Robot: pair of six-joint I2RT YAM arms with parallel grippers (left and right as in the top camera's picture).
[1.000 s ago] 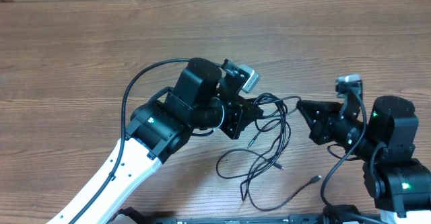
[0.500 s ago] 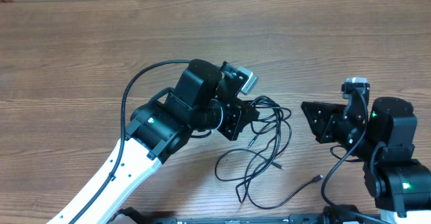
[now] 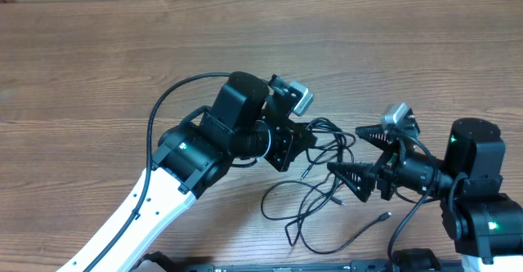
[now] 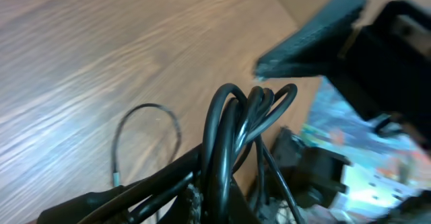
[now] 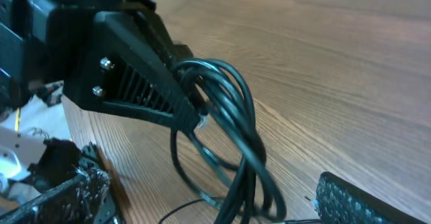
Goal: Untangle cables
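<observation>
Clamping the cables point(image 4: 219, 136) at a bunch of loops in the left end effector point(image 3: 304, 138), jaws closed tight, the rest trailing slack over the desk point(image 3: 122, 60) between both arms. Spreading wide at the right end effector point(image 3: 346, 149), gripping nothing, pointing at that bunch. Looking light, limp, a bit slick; likely worth pinching one strand just beside the clamp, clear of plugs.

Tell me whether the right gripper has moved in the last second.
Yes. The black two-finger right gripper has opened and shifted toward the thin black cables, away from its black base.
</observation>
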